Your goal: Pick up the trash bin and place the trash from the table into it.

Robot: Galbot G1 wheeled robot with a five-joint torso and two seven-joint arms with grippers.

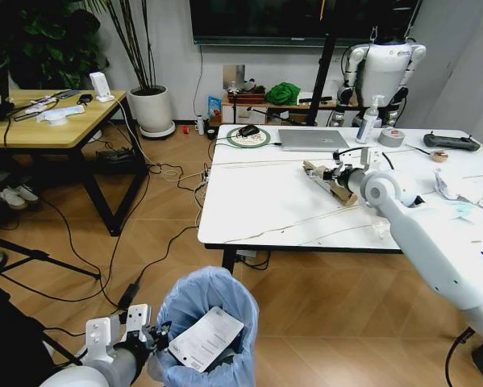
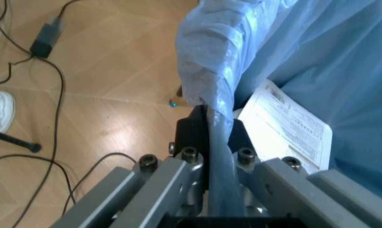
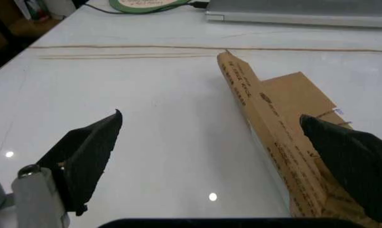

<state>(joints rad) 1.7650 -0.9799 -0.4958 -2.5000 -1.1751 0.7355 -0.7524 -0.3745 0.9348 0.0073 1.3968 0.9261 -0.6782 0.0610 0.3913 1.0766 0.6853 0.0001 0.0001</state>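
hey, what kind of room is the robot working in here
Probably an office or robotics lab: a marble-look table with a laptop, a wall screen, and another humanoid robot parked behind.

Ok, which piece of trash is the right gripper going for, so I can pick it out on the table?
On the white table, look in front of the silver laptop. The torn brown cardboard box lies flat there, with the right gripper open over it. It is the one brown piece, apart from the white papers by the far right edge.
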